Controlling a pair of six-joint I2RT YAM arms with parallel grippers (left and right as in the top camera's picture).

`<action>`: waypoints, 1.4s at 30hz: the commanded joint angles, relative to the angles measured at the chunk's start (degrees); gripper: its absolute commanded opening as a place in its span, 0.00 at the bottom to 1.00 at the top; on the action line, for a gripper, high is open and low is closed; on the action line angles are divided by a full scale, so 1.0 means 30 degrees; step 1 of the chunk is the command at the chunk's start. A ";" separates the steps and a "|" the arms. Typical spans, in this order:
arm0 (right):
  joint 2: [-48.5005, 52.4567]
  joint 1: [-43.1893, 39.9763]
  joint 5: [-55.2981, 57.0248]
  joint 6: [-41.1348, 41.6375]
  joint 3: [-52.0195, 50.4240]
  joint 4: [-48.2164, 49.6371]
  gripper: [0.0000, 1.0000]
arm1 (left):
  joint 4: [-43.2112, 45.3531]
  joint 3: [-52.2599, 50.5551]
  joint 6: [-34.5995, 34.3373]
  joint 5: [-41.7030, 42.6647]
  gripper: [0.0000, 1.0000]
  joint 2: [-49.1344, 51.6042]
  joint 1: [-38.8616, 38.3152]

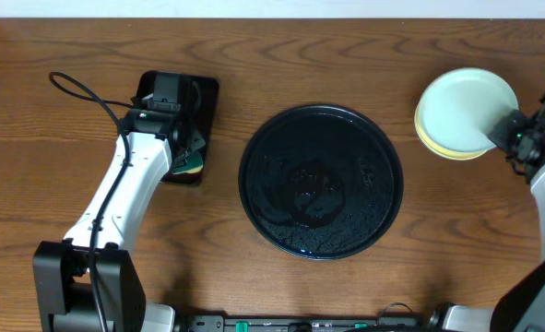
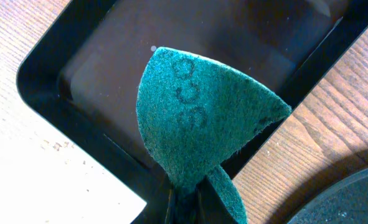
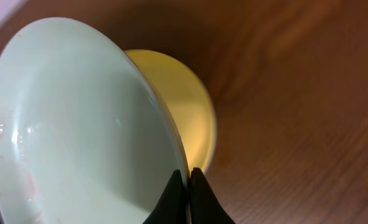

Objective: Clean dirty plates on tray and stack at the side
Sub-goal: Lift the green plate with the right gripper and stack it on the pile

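While rim-pinching pale mint round plate (image 3: 78,118) (right gripper (image 3: 187,180)): could slip onto pale yellow round plate (image 3: 193,112), chip. Clamping green scouring pad (image 2: 196,112) (left gripper (image 2: 187,202)).

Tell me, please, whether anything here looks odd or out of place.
The mint plate pinched at its rim by the right gripper leans tilted over the yellow plate, and faint reddish traces show near its edge, so it may not be fully clean.
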 commanded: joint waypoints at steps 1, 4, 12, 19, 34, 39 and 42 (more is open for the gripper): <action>0.1260 -0.0488 -0.1355 0.1559 0.0197 0.0474 0.01 | 0.0124 -0.0124 0.0321 -0.0022 0.08 0.0146 0.0080; 0.2295 -0.0517 0.0291 0.2914 0.0197 0.0984 0.01 | 0.0102 -0.0124 0.0328 -0.0029 0.08 0.0146 0.0080; 0.3883 -0.0503 0.0423 0.3526 0.0197 0.2849 0.07 | 0.0401 -0.0124 0.0328 -0.0029 0.08 0.0146 0.0080; 0.3606 -0.0495 -0.2404 0.2492 0.0393 0.3206 0.49 | 0.1632 -0.0124 0.0444 -0.0015 0.07 0.0321 0.0080; -0.2849 0.2463 -0.9347 -0.1151 0.0393 -0.0663 0.63 | 0.7133 -0.0117 0.3257 0.0044 0.13 0.3366 0.1151; -0.6273 0.4707 -0.8437 -0.1807 0.0393 -0.2390 0.65 | 0.7657 -0.0124 0.3257 0.0058 0.14 0.4022 0.2616; -0.7686 0.5901 -0.8386 -0.2499 0.0393 -0.2499 0.77 | 0.7694 -0.0124 0.3257 0.0940 0.42 0.4036 0.3060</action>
